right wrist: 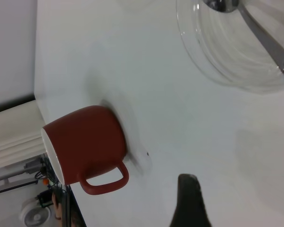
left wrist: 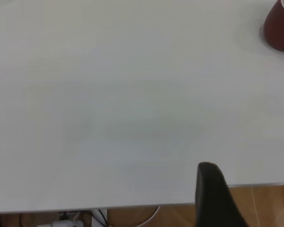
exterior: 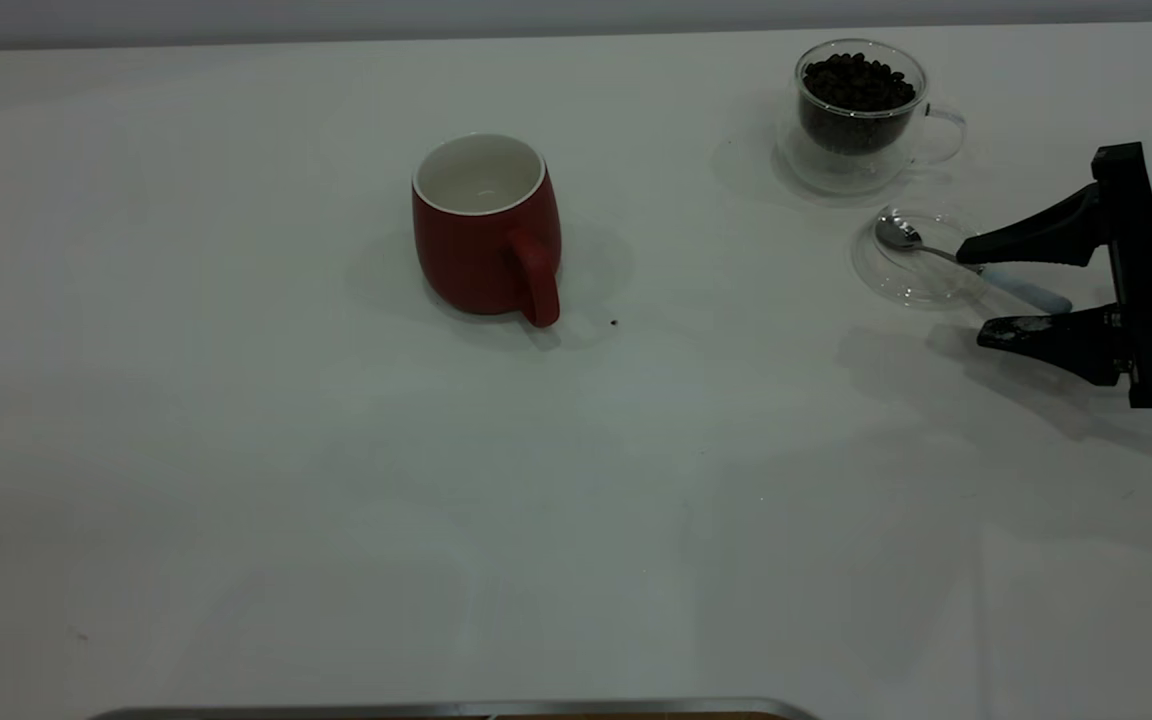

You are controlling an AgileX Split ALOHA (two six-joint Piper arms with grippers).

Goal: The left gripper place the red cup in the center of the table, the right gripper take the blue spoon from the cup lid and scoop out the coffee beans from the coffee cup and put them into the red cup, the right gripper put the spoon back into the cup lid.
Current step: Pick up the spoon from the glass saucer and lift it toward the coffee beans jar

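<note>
The red cup (exterior: 486,235) stands upright near the middle of the table (exterior: 336,500), handle toward the front; it also shows in the left wrist view (left wrist: 280,26) and the right wrist view (right wrist: 85,137). The blue spoon (exterior: 1031,292) lies across the cup lid (exterior: 881,280), bowl on the lid, pale handle sticking out to the right. My right gripper (exterior: 976,292) is open, its two fingers on either side of the spoon handle, not touching it. The coffee cup (exterior: 861,120) with coffee beans (exterior: 856,80) stands behind the lid. My left gripper (left wrist: 250,187) is open and empty at the table's edge.
A tiny dark speck (exterior: 614,322) lies just right of the red cup. The right wrist view shows the lid (right wrist: 217,56) and spoon stem (right wrist: 262,35) close by. The table's rounded corner is at the back right.
</note>
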